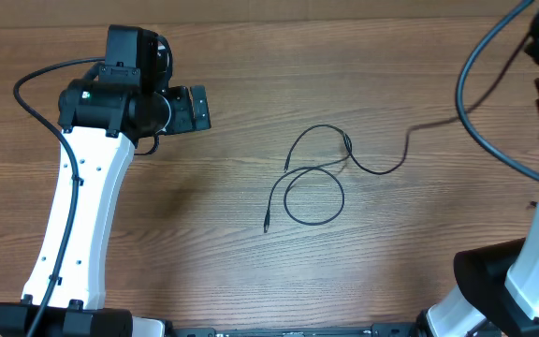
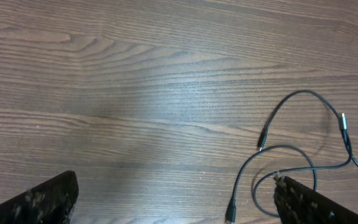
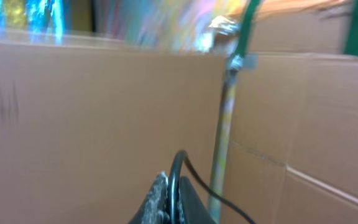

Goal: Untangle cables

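Wood table [image 1: 204, 234] seen w/ cables [image 1: 347, 148] laid mid-table, long axis approx. L–R. One end is pinched in the R gripper [image 3: 169, 186], tips together. L gripper [image 1: 195, 108] is spread wide, empty. Loops are judged nearer it, off to its right.

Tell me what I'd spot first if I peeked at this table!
First, the thin black cables looped loosely in the middle of the wooden table. Left of them the left gripper hangs wide open, while the right gripper, raised towards cardboard boxes, is pinched shut on one strand.
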Tool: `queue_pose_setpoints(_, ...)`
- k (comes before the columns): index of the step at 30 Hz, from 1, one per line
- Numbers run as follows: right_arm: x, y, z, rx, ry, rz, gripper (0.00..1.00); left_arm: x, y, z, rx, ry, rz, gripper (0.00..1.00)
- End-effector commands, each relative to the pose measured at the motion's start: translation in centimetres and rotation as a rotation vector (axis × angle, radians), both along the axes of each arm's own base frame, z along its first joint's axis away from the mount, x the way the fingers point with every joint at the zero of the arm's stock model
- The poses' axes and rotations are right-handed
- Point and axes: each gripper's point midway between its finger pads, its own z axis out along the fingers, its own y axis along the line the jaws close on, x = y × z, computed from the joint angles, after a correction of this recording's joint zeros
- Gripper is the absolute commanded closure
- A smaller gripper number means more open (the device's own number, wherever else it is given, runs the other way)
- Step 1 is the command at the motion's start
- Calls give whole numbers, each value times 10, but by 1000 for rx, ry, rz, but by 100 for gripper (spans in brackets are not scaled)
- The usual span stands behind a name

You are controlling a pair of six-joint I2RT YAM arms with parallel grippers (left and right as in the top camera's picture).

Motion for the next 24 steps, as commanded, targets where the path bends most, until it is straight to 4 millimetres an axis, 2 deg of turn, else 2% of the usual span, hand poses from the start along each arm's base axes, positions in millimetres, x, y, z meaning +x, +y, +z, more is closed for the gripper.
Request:
queue_pose_setpoints(1, 17, 25, -26, -97, 161, 227, 96, 1, 1, -3, 6, 8, -13, 0)
queue_pose_setpoints(3, 24, 30, -49, -135, 268, 273, 96, 1, 1, -3, 6, 8, -13, 0)
queue_pose_setpoints(4, 29, 31, -68, -183, 364, 280, 96, 1, 1, -3, 6, 8, -13, 0)
queue_pose_setpoints(7, 36, 28, -93, -246, 489, 271, 96, 1, 1, -3, 6, 8, -13, 0)
queue_pose_setpoints(8, 37, 20, -98, -233, 504, 236, 96, 1, 1, -3, 6, 8, -13, 0)
queue_pose_setpoints(14, 38, -22, -99, -108, 452, 98, 96, 1, 1, -3, 6, 8, -13, 0)
queue_pose_setpoints(19, 21, -92, -93, 20, 365, -77, 96, 1, 1, -3, 6, 8, -13, 0)
queue_pose_setpoints(22, 5, -136, -81, 78, 273, -182, 96, 1, 1, -3, 6, 8, -13, 0)
queue_pose_setpoints(24, 1, -154, -74, 81, 234, -185, 96, 1, 1, -3, 6, 8, -13, 0)
